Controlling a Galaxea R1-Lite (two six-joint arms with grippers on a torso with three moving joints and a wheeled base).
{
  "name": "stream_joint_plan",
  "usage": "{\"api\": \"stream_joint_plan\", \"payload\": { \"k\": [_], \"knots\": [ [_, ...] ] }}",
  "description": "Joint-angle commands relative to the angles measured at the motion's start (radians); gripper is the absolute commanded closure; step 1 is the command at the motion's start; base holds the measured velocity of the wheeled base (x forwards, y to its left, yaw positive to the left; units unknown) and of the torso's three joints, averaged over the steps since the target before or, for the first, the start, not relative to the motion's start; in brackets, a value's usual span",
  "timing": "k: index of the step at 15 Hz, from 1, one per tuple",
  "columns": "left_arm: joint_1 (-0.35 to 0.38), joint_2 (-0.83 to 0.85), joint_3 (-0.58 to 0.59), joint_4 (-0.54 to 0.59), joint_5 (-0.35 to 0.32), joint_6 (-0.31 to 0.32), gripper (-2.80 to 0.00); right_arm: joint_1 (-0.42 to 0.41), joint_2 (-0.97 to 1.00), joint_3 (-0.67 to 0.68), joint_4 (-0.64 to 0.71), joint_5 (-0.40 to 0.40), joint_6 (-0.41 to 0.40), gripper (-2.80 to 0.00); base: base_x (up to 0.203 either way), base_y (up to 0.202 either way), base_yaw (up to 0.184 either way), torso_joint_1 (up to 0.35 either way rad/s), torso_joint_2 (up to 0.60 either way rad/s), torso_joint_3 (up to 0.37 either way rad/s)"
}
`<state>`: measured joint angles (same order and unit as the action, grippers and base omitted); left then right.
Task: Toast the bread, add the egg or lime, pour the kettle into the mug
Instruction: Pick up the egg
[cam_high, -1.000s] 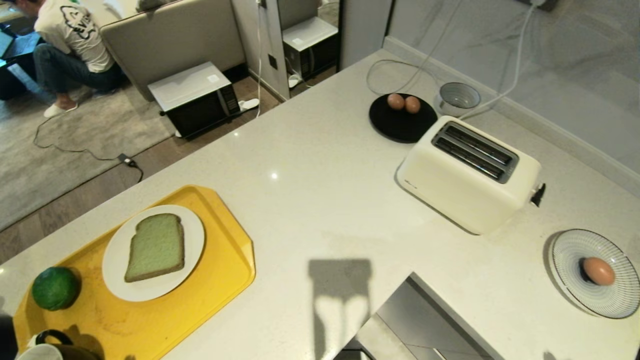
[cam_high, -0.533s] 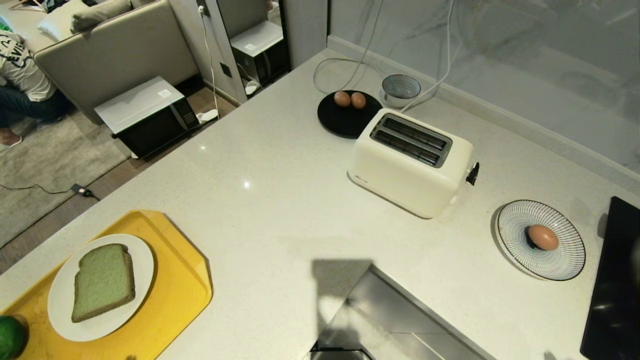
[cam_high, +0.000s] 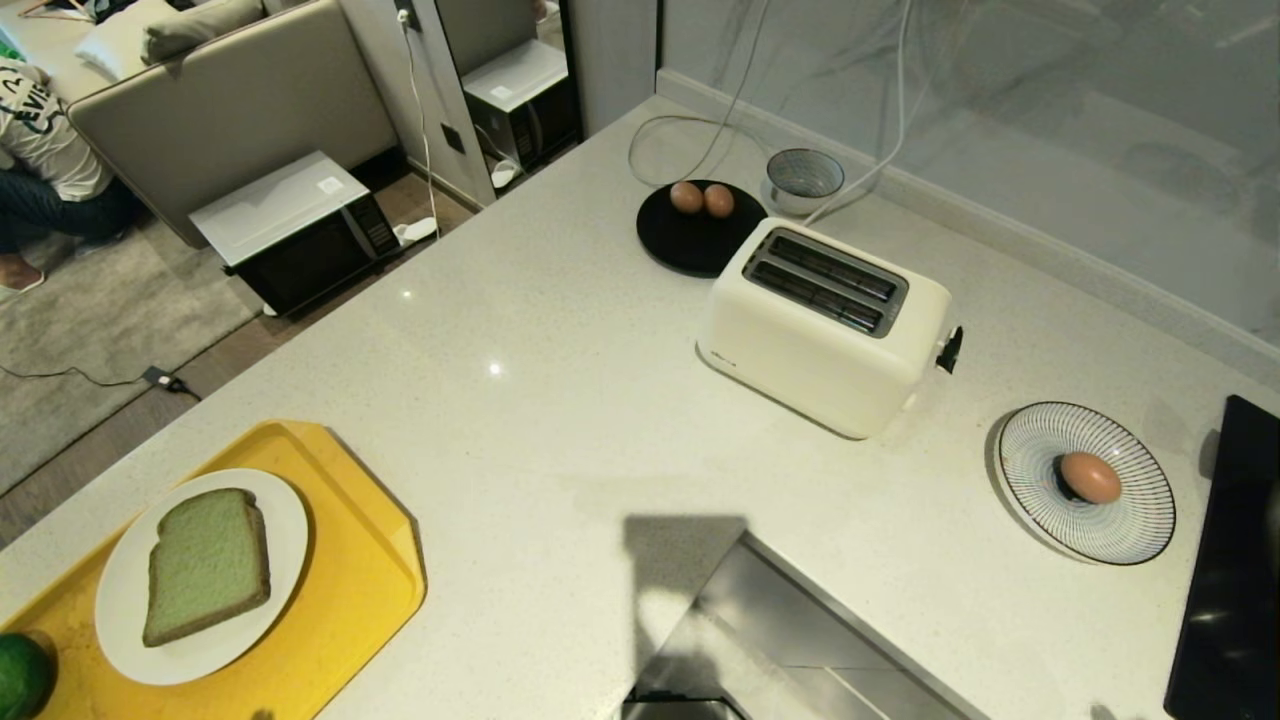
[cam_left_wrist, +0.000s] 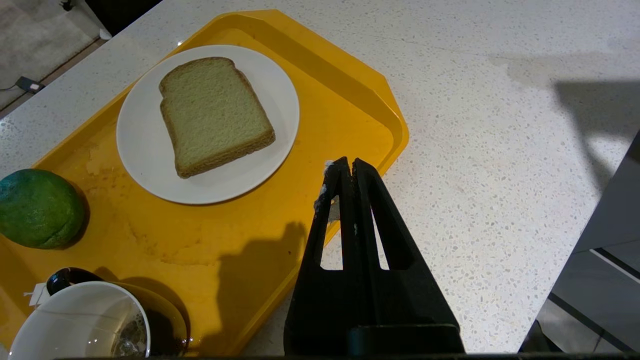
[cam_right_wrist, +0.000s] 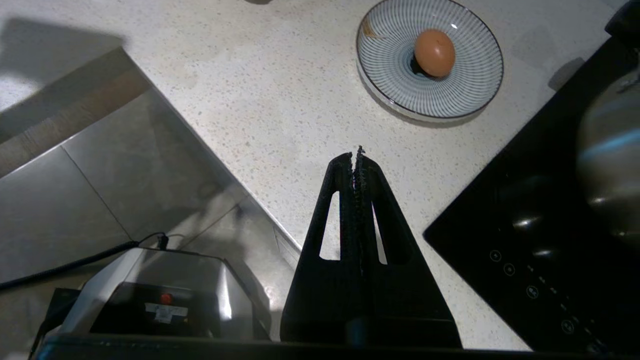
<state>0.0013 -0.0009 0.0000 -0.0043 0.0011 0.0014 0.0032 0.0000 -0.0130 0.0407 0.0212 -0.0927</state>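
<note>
The pale green bread (cam_high: 207, 565) (cam_left_wrist: 215, 115) lies on a white plate (cam_high: 285, 530) on the yellow tray (cam_high: 370, 590). Beside it sit the lime (cam_high: 20, 675) (cam_left_wrist: 40, 208) and the mug (cam_left_wrist: 75, 325), white inside. One egg (cam_high: 1089, 477) (cam_right_wrist: 434, 52) rests on a striped plate (cam_high: 1140, 520); two more eggs (cam_high: 686, 197) lie on a black plate (cam_high: 690, 245). My left gripper (cam_left_wrist: 347, 162) hangs shut and empty over the tray's near rim. My right gripper (cam_right_wrist: 356, 155) is shut and empty above the counter, short of the striped plate. The kettle is partly in view.
A cream toaster (cam_high: 825, 325) stands mid-counter with a grey bowl (cam_high: 804, 175) and cables behind it. A black hob (cam_high: 1225, 580) with the shiny metal kettle (cam_right_wrist: 610, 185) is at the right. The counter has a notch (cam_high: 780, 640) in front. A person (cam_high: 40, 130) sits far left.
The whole scene slid left in the head view a second ago, so the camera turned; it has held almost still since. Nothing on the counter moved.
</note>
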Motion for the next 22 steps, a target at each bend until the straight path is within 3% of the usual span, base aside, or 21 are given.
{"api": "stream_joint_plan", "payload": {
  "k": [1, 5, 7, 10, 13, 15, 19, 22],
  "knots": [
    [0.0, -0.001, 0.0, 0.0, 0.0, 0.0, 0.0, 0.0, 0.002, -0.013, 0.033, -0.014, -0.004, 0.0, 0.0, 0.0, 0.0, 0.0, 0.0, 0.0],
    [0.0, -0.001, 0.0, 0.0, 0.0, 0.0, 0.0, 0.0, 0.077, -0.039, 0.043, -0.016, -0.003, 0.0, 0.0, 0.0, 0.0, 0.0, 0.0, 0.0],
    [0.0, -0.001, 0.0, 0.0, 0.0, 0.0, 0.0, 0.001, 0.231, -0.116, 0.078, -0.017, 0.006, 0.0, 0.0, 0.0, 0.0, 0.0, 0.0, 0.0],
    [0.0, -0.001, 0.0, 0.0, 0.0, 0.0, 0.0, 0.001, 0.577, -0.328, 0.139, -0.019, 0.045, 0.0, 0.0, 0.0, 0.0, 0.0, 0.0, 0.0],
    [0.0, -0.001, 0.0, 0.0, 0.0, 0.0, 0.0, 0.0, 0.889, -0.677, 0.268, -0.023, 0.063, 0.0, 0.0, 0.0, 0.0, 0.0, 0.0, 0.0],
    [0.0, -0.001, 0.0, 0.0, 0.0, 0.0, 0.0, 0.0, 1.034, -0.863, 0.459, -0.022, -0.003, 0.0, 0.0, 0.0, 0.0, 0.0, 0.0, 0.0],
    [0.0, -0.001, 0.0, 0.0, 0.0, 0.0, 0.0, -0.027, 1.169, -0.919, 0.56, -0.022, -0.279, 0.0, 0.0, 0.0, 0.0, 0.0, 0.0, 0.0],
    [0.0, -0.001, 0.0, 0.0, 0.0, 0.0, 0.0, -0.043, 1.203, -0.954, 0.605, -0.02, -0.31, 0.0, 0.0, 0.0, 0.0, 0.0, 0.0, 0.0]
  ]
}}
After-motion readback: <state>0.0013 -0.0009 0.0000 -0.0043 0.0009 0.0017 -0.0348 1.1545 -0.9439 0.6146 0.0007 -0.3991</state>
